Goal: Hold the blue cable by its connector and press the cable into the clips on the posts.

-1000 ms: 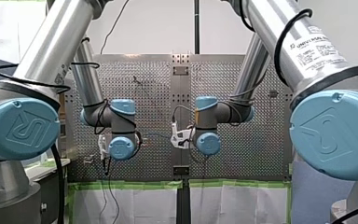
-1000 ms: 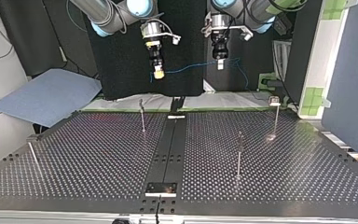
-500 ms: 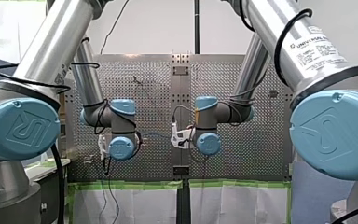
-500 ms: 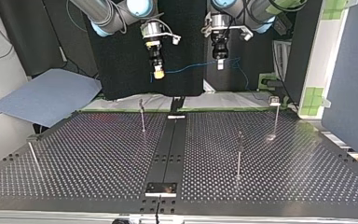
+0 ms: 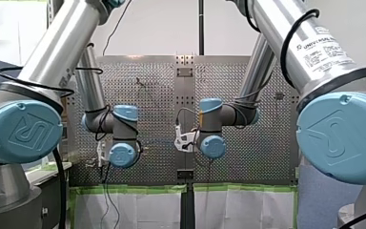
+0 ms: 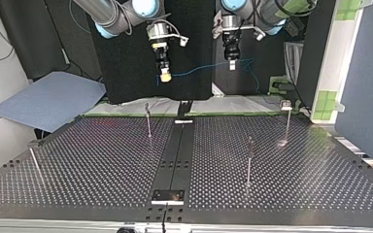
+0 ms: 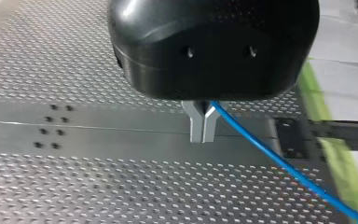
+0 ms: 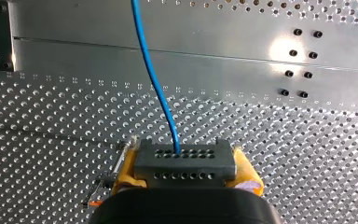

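Leftward and a little lower in the front view is where our left arm's wrist point(image 5: 122, 155) now sits compared with a second ago. In the top view the left jaws have edged toward the view's right, drawing the blue cable point(image 6: 199, 71) a touch straighter. Our right arm point(image 5: 213, 143) shows no shift.

The right jaws pinch the connector point(image 8: 184, 162), a dark block with rows of holes, between their yellow pads point(image 8: 127, 170), and the cable leaves it straight ahead of them. The left jaws are pressed together on the cable itself; it comes out from between the metal fingers point(image 7: 196, 125) and trails off to one side.

That cable hangs in the air between the two, its long axis nearly level and running across the top view, past the far edge of the counter point(image 6: 102, 160) and well above it. The posts point(image 6: 148, 121) stand lower and closer to the top view's camera, so we judge the span must come down and forward, crosswise over a post tip. That post lies nearest the right jaws. The clips are too small to make out, though none seems to hold the cable yet.
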Available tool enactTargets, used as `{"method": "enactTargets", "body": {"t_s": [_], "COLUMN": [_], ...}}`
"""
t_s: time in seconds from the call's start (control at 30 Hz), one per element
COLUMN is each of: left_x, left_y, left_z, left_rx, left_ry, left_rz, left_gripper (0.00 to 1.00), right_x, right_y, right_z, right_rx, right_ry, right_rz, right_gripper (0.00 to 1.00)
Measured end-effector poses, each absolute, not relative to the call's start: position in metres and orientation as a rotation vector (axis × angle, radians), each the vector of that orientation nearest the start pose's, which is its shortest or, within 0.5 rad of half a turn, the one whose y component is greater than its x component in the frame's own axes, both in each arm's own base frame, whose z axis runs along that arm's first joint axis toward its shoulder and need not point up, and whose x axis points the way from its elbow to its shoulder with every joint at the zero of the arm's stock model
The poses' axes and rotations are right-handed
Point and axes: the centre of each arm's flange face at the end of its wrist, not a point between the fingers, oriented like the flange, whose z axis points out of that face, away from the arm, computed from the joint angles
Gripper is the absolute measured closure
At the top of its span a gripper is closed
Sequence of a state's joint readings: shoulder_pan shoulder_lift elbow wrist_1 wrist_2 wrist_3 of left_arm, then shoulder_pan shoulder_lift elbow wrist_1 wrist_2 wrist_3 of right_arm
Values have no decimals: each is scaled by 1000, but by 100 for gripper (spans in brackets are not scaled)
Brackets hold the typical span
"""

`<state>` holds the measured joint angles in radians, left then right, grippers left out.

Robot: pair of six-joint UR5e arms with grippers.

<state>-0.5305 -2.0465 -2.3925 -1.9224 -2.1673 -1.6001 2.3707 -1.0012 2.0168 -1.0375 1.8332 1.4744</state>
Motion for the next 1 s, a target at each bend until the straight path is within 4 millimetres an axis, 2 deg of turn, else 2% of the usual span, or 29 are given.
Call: {"method": "enactTargets", "body": {"t_s": [0.33, 0.6, 0.77, 1.0], "left_x": [275, 274, 274, 274], "left_y": [-251, -250, -250, -250], "left_z": [25, 22, 21, 21], "left_rx": [-6, -2, -2, -2], "left_ry": [1710, 1718, 1718, 1718], "left_rz": [105, 109, 109, 109], "left_gripper": [100, 100, 100, 100], "right_x": [458, 458, 447, 437], "right_y": [-295, -295, -282, -273], "right_z": [90, 89, 67, 55], "right_rx": [1591, 1594, 1671, 1753], "right_ry": [-811, -811, -825, -842], "right_rz": [1543, 1541, 1473, 1400], "right_gripper": [100, 100, 100, 100]}}
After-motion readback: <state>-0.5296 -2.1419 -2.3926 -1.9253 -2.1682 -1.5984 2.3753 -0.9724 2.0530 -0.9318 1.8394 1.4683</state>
